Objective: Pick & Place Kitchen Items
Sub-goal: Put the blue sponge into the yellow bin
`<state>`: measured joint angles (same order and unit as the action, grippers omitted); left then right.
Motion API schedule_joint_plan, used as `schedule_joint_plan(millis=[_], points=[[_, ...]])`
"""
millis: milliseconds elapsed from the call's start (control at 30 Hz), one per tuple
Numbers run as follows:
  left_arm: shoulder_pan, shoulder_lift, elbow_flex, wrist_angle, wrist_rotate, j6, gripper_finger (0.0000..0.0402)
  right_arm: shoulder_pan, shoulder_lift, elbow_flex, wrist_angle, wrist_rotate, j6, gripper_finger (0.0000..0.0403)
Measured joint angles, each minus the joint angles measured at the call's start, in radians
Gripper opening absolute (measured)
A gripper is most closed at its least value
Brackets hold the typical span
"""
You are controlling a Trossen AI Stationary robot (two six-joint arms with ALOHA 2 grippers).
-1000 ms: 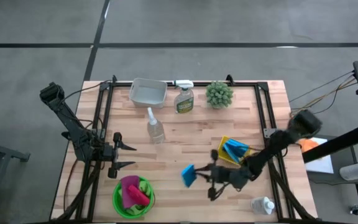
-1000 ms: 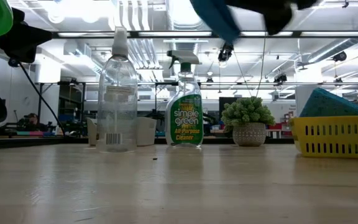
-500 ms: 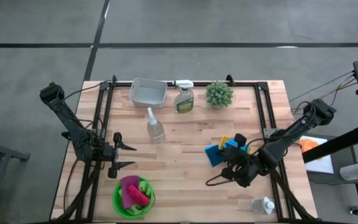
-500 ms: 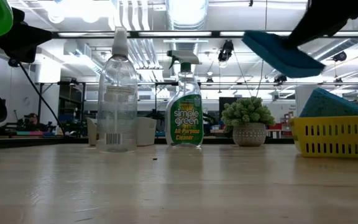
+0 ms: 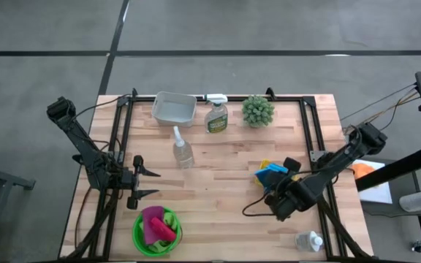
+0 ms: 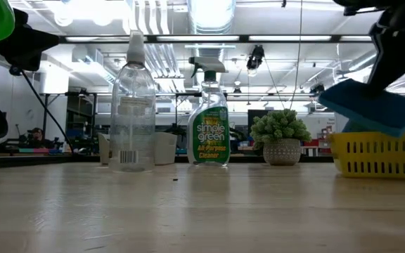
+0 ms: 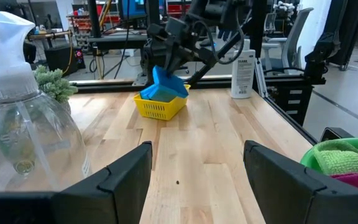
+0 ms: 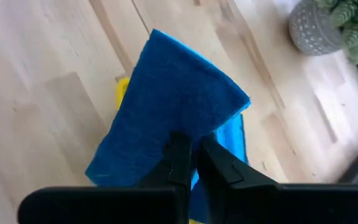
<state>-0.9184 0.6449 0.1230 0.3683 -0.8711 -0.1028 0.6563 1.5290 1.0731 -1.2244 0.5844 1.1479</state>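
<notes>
right gripper (image 8: 188, 163) clenching blue sponge (image 8: 166, 106), hovering it over yellow basket (image 6: 378, 153) | left gripper (image 5: 152, 183) waiting, fingers spread | green bowl (image 5: 141, 241) holding cloths | bottles remaining unplaced

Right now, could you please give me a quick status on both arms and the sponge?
Right gripper shut on blue sponge, held over yellow basket. Left gripper open, idle beside green bowl. Nothing blocking the basket.

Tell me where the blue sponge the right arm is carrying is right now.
The blue sponge is pinched in the right gripper, held in the air just over the yellow basket on the table's right side, right of the potted plant in the low view.
</notes>
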Motion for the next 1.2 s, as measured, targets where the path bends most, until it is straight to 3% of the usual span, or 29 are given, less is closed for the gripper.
schedule_joint_plan(millis=[333, 667, 967, 1200], points=[[0.000, 0.000, 0.000, 0.000, 0.000, 0.000, 0.0254, -0.006, 0.071, 0.146, -0.200, -0.021, 0.001, 0.0018], [0.000, 0.000, 0.000, 0.000, 0.000, 0.000, 0.0254, -0.045, 0.143, 0.160, -0.339, -0.074, 0.002, 0.0018], [0.000, 0.000, 0.000, 0.000, 0.000, 0.000, 0.0254, -0.060, 0.239, 0.160, -0.347, -0.107, -0.028, 0.0018], [0.000, 0.000, 0.000, 0.000, 0.000, 0.000, 0.0254, -0.056, 0.219, 0.193, -0.346, -0.106, -0.028, 0.0018]])
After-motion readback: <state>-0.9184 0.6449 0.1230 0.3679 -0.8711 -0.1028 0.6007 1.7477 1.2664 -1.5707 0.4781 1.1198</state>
